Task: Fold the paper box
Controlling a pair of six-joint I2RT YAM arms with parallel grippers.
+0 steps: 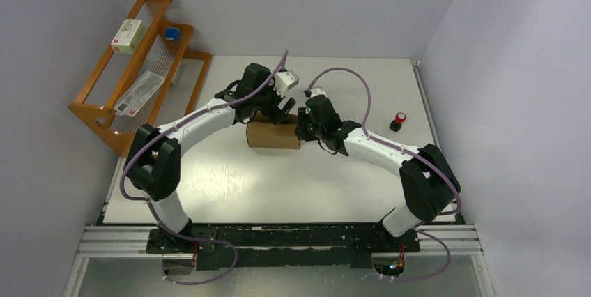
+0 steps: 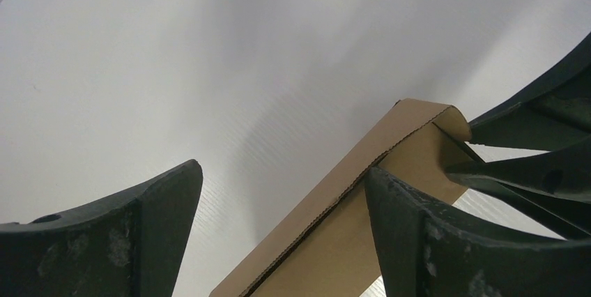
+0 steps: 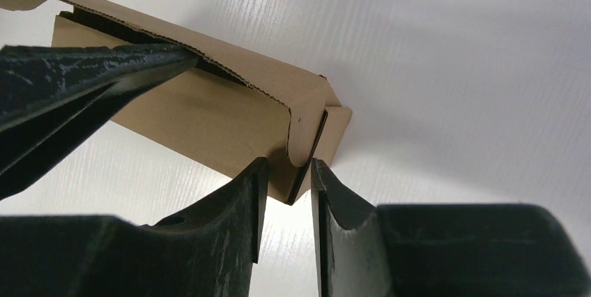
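Paper box (image 1: 268, 136), of plain brown cardboard and already close to a box shape, stands on the white bench (image 1: 230, 185) directly between the two pincers. The right pincer (image 3: 288, 164) is nearly pressed together and pinches the end wall of the box at its corner, one finger (image 3: 240, 206) on the outer side and the other finger (image 3: 331, 206) on the far side of the doubled cardboard. The left pincer (image 2: 282, 171) is spread wide. One of its fingers (image 2: 425, 234) lies over the cardboard, with its tip in the slit under the top flap, and the other finger (image 2: 150, 220) hangs over bare bench beside the long edge of the box. Well apart from the right pincer, to its outer side, a small red and black button (image 1: 398, 121) sits on the bench. Far beyond the left pincer, a wooden rack (image 1: 150, 4) leans at the wall and carries a small white carton (image 1: 129, 35).
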